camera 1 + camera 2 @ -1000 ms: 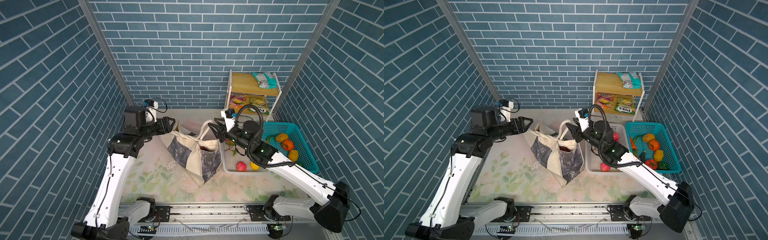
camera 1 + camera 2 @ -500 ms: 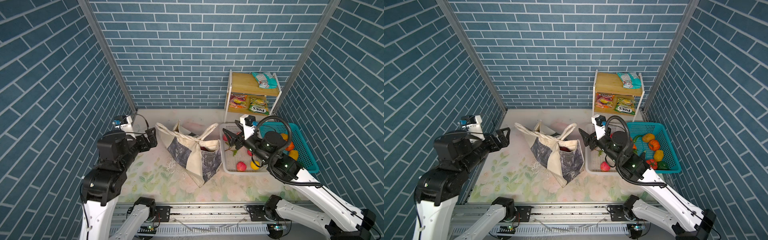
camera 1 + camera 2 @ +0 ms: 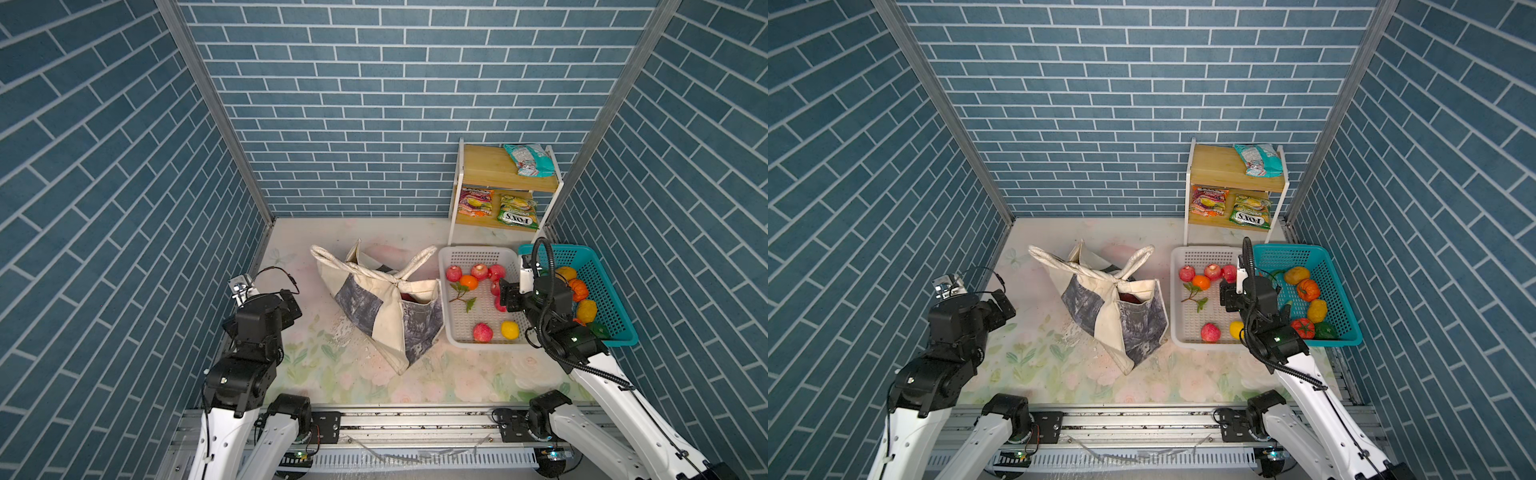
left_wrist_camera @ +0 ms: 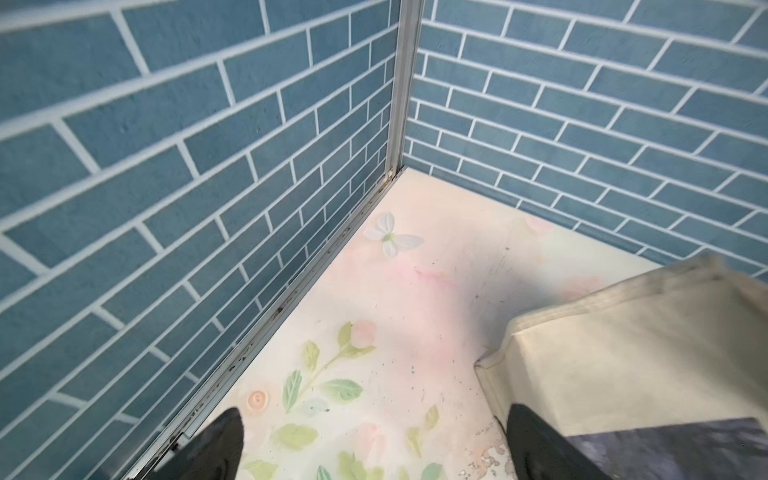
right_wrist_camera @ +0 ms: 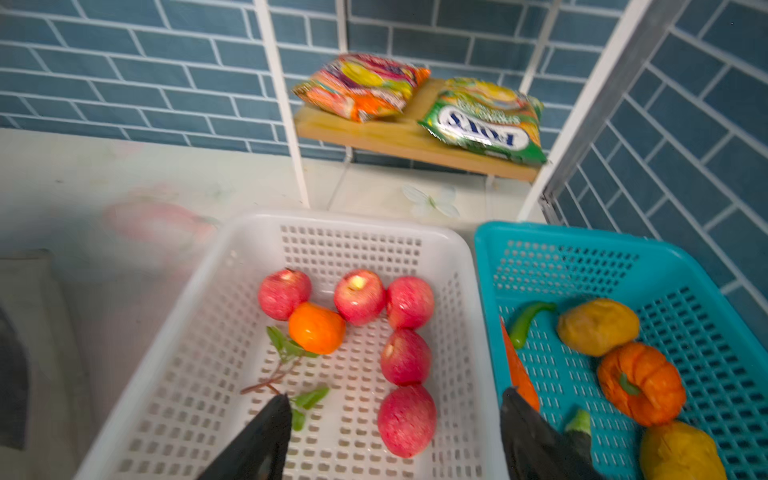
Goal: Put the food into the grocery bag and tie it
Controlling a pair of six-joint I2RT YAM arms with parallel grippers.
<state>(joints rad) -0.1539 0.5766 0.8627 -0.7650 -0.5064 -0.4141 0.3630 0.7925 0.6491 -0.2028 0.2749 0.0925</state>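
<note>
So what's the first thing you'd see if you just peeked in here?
Probably the cream canvas tote standing mid-table with its long handles knotted on top. Next come the bright colours beside it: red apples in the white basket and an orange pumpkin in the teal basket. Colourful snack packets sit on the small wooden shelf against the back wall.

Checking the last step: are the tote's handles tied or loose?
Tied: in both top views the handles meet in a knot over the grocery bag.
</note>
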